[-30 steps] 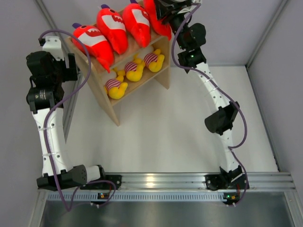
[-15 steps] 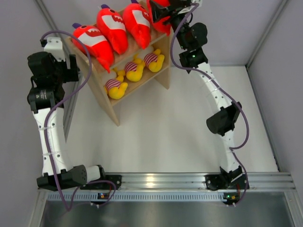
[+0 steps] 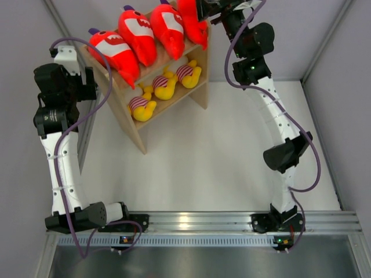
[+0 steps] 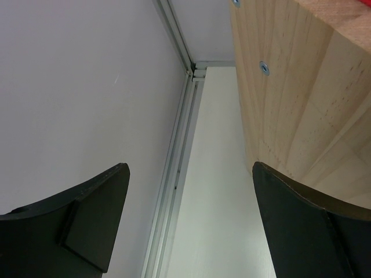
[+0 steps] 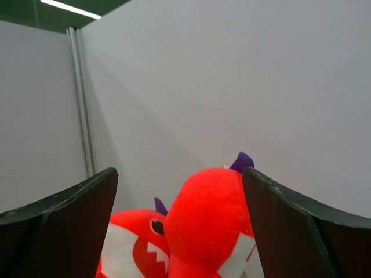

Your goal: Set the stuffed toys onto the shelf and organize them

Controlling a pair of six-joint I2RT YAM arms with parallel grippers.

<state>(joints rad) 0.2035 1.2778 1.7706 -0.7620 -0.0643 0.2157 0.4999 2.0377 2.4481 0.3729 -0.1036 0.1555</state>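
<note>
The wooden shelf (image 3: 134, 128) stands at the back left. Several red shark plushes lie side by side on its top tier, the rightmost shark (image 3: 191, 22) at the right end. Three yellow striped plushes (image 3: 165, 86) sit in a row on the lower tier. My right gripper (image 3: 203, 11) hovers just right of the rightmost shark and is open; in the right wrist view that shark (image 5: 208, 226) sits between the spread fingers, with a gap on its left, and a second shark (image 5: 130, 246) lies behind. My left gripper (image 4: 191, 191) is open and empty beside the shelf's side panel (image 4: 290, 87).
An aluminium rail (image 4: 174, 174) runs along the grey left wall, close to the left gripper. Grey walls enclose the white table (image 3: 191, 156) on three sides. The arms' base rail (image 3: 197, 220) lies along the near edge.
My right gripper has opened and let go of the rightmost shark, which now rests on the top tier. The right arm has drawn back to the right. The left arm has not moved.
</note>
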